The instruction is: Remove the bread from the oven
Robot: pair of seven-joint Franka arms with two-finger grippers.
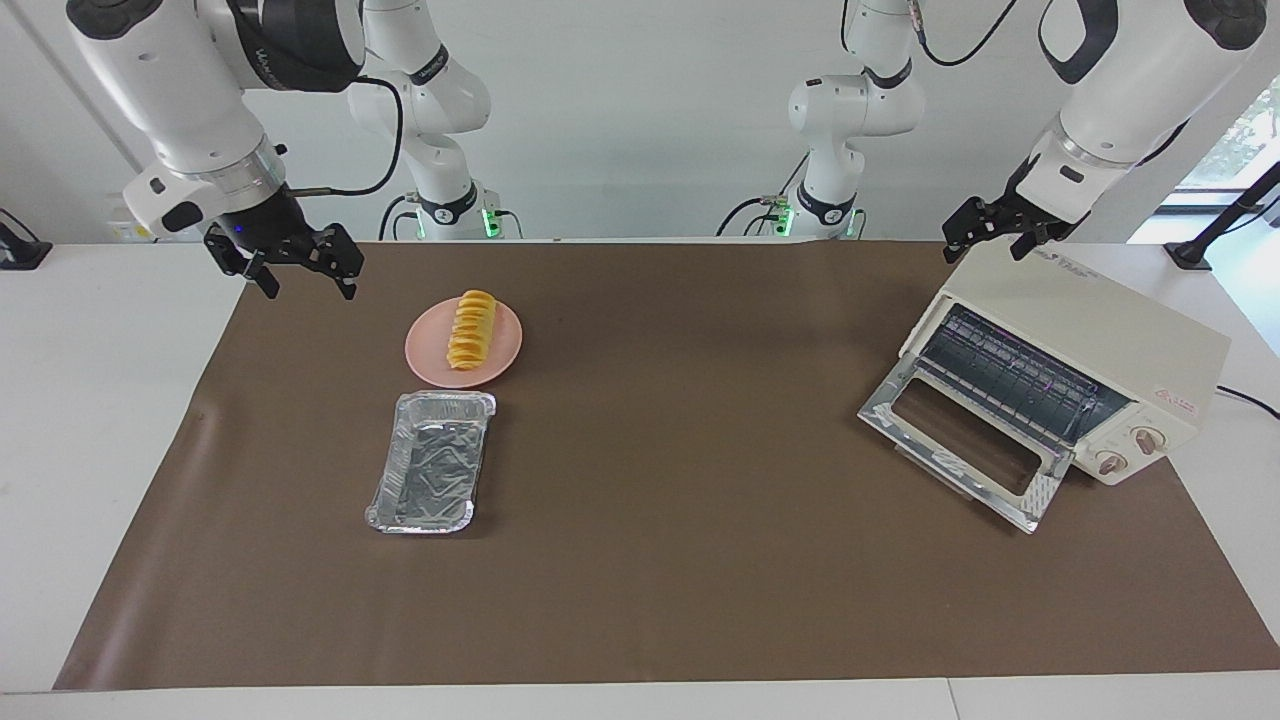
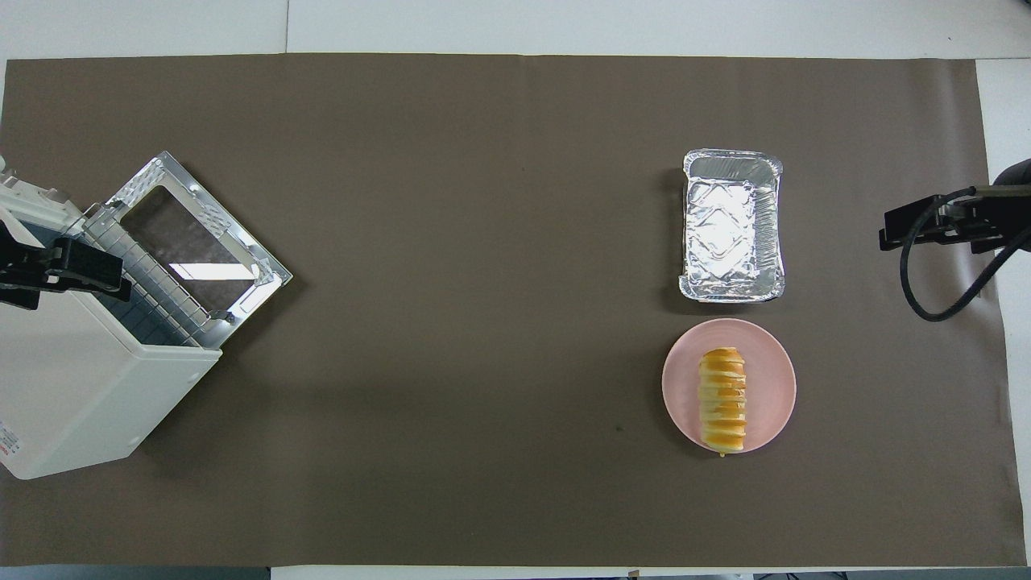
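The bread [image 1: 472, 329] is lying on the pink plate [image 1: 505, 352], well apart from the oven [image 1: 1060, 370], whose door is hanging open; the right gripper [image 1: 283, 260] is hovering empty, jaws apart; the left gripper [image 1: 994, 228] is waiting over the oven's top, jaws apart.

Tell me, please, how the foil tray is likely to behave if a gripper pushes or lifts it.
The foil tray looks thin and crinkled, so it probably dents under a pinch. Standing empty, it is likely light and may slide on the brown mat when pushed.
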